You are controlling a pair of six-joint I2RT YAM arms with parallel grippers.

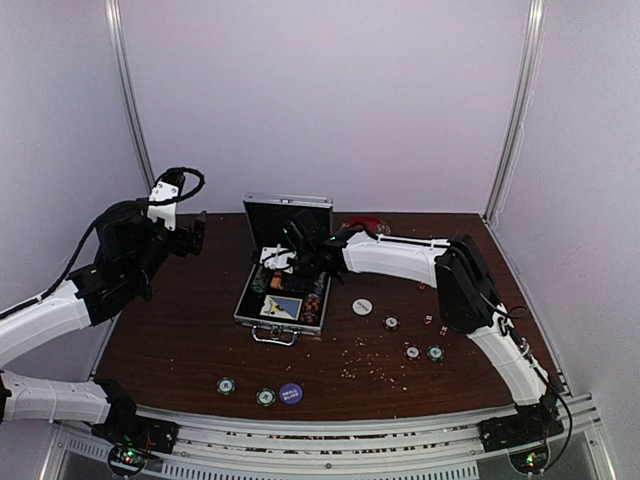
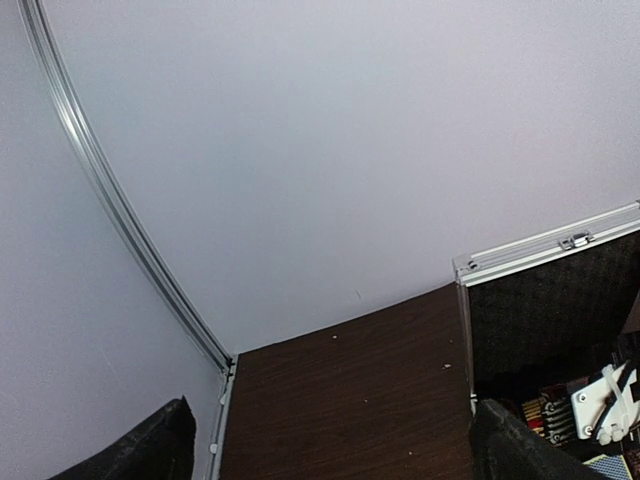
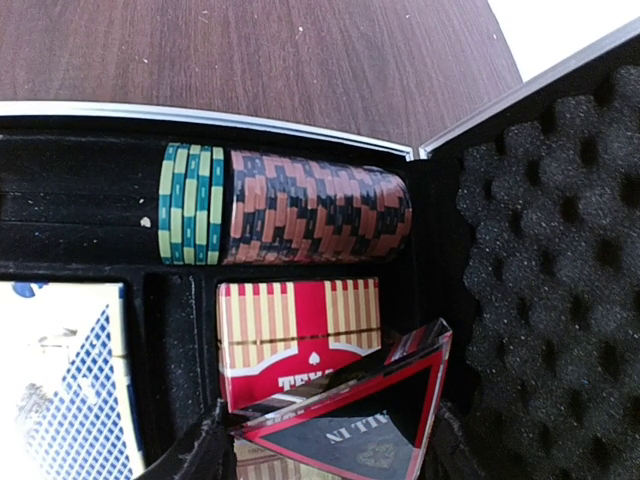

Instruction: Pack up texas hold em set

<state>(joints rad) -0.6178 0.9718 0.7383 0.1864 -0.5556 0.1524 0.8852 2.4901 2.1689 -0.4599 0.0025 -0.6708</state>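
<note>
The silver case (image 1: 252,310) lies open mid-table with its lid (image 1: 288,214) upright. My right gripper (image 1: 300,246) is inside it, shut on a red and black triangular "ALL IN" plaque (image 3: 350,420), held tilted over the red card deck (image 3: 298,335). In the right wrist view a row of brown chips (image 3: 320,205) and green chips (image 3: 190,205) fills a slot, and a blue deck (image 3: 70,380) lies to the left. My left gripper (image 1: 197,232) is open and empty, raised left of the case. Loose chips (image 1: 227,385) and small red dice (image 1: 428,320) lie on the table.
More chips lie right of the case (image 1: 391,322) and at the front (image 1: 265,397), with a purple disc (image 1: 291,394) and a white disc (image 1: 362,307). Crumbs are scattered at the front right. A red object (image 1: 370,222) sits behind the right arm. The left wrist view shows the case lid (image 2: 555,290).
</note>
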